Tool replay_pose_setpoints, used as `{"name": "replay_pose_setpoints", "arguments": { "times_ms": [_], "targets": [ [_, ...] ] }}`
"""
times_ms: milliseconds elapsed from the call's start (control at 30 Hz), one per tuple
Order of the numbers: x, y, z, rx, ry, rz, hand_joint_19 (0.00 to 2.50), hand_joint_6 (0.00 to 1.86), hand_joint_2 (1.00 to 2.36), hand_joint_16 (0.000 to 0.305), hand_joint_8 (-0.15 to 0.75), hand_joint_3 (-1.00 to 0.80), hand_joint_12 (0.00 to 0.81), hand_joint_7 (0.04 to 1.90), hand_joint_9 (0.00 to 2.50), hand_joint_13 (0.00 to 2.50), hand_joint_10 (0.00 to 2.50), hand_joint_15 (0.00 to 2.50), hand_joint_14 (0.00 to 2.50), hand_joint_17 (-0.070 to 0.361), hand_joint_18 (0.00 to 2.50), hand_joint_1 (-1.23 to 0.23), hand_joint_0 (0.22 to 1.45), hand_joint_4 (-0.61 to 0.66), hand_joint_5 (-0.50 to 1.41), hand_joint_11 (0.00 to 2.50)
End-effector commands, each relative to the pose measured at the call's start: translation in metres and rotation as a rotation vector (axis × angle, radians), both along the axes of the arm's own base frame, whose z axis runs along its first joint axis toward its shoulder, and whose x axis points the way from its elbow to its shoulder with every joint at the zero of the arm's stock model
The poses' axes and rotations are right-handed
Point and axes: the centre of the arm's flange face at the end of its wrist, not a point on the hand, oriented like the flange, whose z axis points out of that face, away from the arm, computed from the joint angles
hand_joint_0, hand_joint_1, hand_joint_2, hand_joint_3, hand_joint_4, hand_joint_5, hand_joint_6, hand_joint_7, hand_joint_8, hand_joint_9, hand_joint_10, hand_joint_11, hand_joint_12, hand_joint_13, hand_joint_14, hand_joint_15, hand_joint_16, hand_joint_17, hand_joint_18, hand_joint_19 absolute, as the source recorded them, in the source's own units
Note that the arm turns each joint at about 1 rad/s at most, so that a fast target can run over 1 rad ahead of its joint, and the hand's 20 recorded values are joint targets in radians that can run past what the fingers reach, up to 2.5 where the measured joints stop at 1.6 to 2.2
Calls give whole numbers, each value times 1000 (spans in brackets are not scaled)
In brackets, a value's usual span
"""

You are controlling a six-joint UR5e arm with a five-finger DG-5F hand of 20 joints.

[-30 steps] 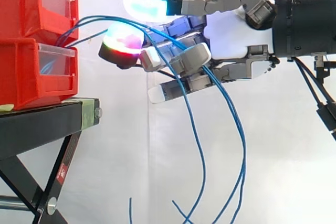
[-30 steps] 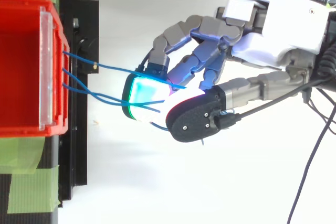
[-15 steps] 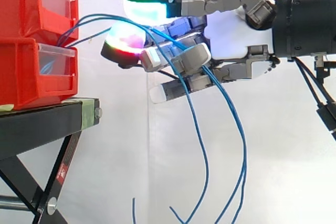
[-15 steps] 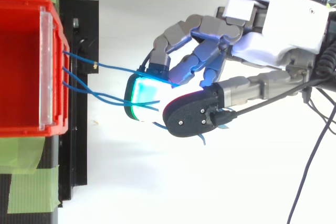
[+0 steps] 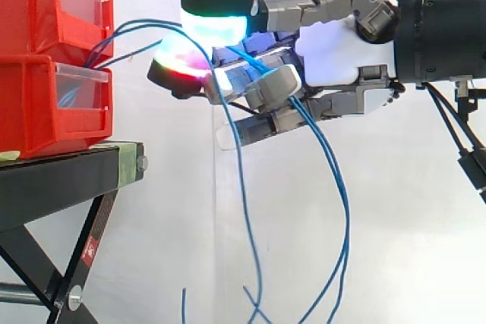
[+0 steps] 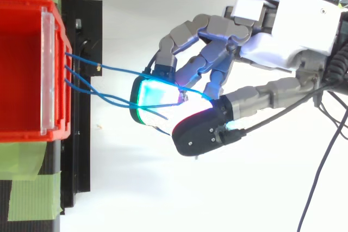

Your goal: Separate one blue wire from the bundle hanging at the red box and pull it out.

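- hand (image 5: 334, 51) reaches level toward the red bins (image 5: 38, 104), glowing fingertips curled and pinched on the blue wires (image 5: 347, 218).
- side view: wires arc from the bins through the fingers, then hang loose below.
- top view: wires leave the bin front at separate spots.

A black stand (image 5: 61, 176) carries two stacked red bins (image 5: 34, 104), with green tape (image 6: 30, 194) stuck across its top.

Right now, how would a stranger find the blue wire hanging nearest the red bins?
Start at the red bins on the black stand; blue wires run from them into the hand. This wire drops past the glowing fingertips, while the others hang farther out.
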Motion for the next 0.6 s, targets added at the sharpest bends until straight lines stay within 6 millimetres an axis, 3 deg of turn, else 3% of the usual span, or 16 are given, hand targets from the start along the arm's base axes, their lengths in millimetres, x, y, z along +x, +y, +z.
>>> {"name": "replay_pose_setpoints", "arguments": {
  "times_ms": [0,300,567],
  "targets": [
    [0,0,0,0,0,0,501,917,1010,59,356,-369,382,887,885,1440,15,1322,19,132,776,-939,678,217,-226,1198],
    [0,0,0,0,0,-3,546,910,1007,59,365,-418,388,857,937,1478,13,1315,18,134,784,-700,600,237,-221,1192],
    [0,0,-1,0,1,-3,555,906,1011,60,366,-383,387,869,965,1494,13,1313,18,134,796,-628,606,237,-216,1191]
  ]
}}
